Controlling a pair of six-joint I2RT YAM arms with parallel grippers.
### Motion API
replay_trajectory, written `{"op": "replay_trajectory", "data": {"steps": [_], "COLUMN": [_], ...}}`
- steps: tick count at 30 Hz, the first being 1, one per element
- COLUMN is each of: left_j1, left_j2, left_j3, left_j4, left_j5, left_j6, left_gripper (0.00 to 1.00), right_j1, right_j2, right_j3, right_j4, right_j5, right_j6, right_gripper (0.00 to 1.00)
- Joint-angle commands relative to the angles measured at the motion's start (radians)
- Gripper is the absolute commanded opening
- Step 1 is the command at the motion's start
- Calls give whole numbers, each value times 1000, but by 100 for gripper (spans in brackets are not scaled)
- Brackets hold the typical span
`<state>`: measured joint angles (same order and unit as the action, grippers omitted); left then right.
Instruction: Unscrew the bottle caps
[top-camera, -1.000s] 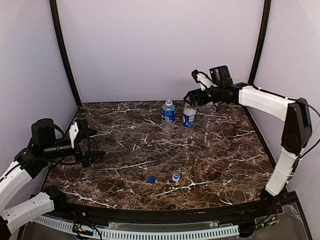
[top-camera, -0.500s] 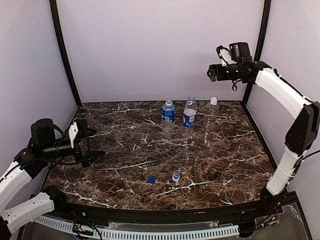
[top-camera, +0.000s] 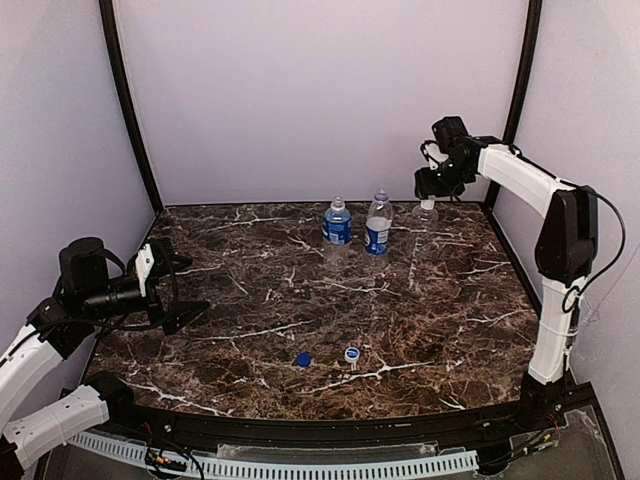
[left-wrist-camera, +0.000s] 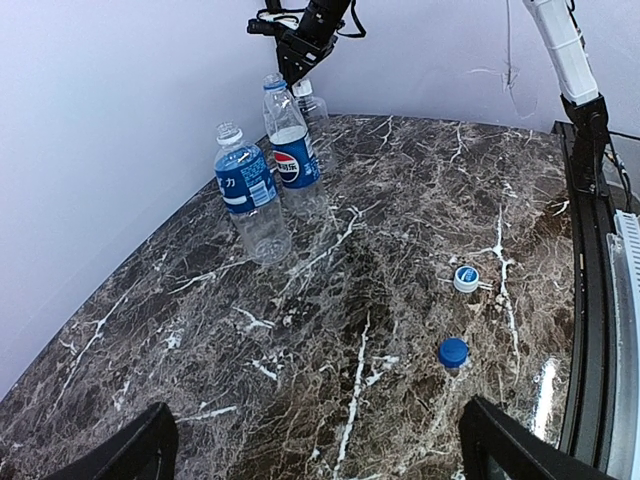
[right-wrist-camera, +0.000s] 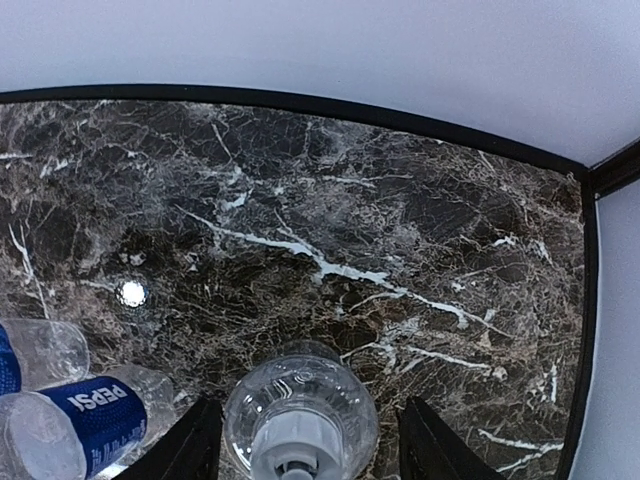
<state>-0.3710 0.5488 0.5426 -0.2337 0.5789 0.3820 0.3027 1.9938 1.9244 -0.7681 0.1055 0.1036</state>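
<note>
plain bottle (right-wrist-camera: 300, 410): cap (right-wrist-camera: 288, 466) cropped at bottom edge | right fingers (right-wrist-camera: 190, 445): bases cropped | Pepsi bottle (right-wrist-camera: 85, 415): half cropped

Near-left: left arm (top-camera: 35, 345) low, forearm level, left gripper (top-camera: 188, 286) pointing inward, jaws spread wide. Far-right corner: right arm (top-camera: 522, 178) reaching up and back, wrist bent down, right gripper (top-camera: 428, 192) aimed downward, jaws apparently part-open.
</note>
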Motion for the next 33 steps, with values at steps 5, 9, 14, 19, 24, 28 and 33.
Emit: {"op": "replay_trajectory", "data": {"steps": [5,9,14,19,24,28,33], "left_j1": [9,8,9,9,9,9,9], "left_j2": [-7,1,3,3,8,12,17], "left_j3": [-18,-19,-20,-8,-1,-3,15], "left_j4": [13,21,30,14,15,38,46], "left_j5": [4,7,10,17,22,28,20], "left_j6": [0,2,-2,10,18,17,27], "left_gripper": [99,99,99,99,98,97,97], "right_j1": [7,14,24,23,29,124,388], "right_j2": [55,44,23,-66,-235,-349,-398], "right_j3": [45,13,-4,-28,2,70,125], "right_j4": [-61,-57,-56,-75,-59,38,208], "right_j5": [-15,1,22,100,227,350,196], "right_j6": [10,11,1,-13,-33,-130,-226], "right_gripper": [49,37,0,0,0,0,0]}}
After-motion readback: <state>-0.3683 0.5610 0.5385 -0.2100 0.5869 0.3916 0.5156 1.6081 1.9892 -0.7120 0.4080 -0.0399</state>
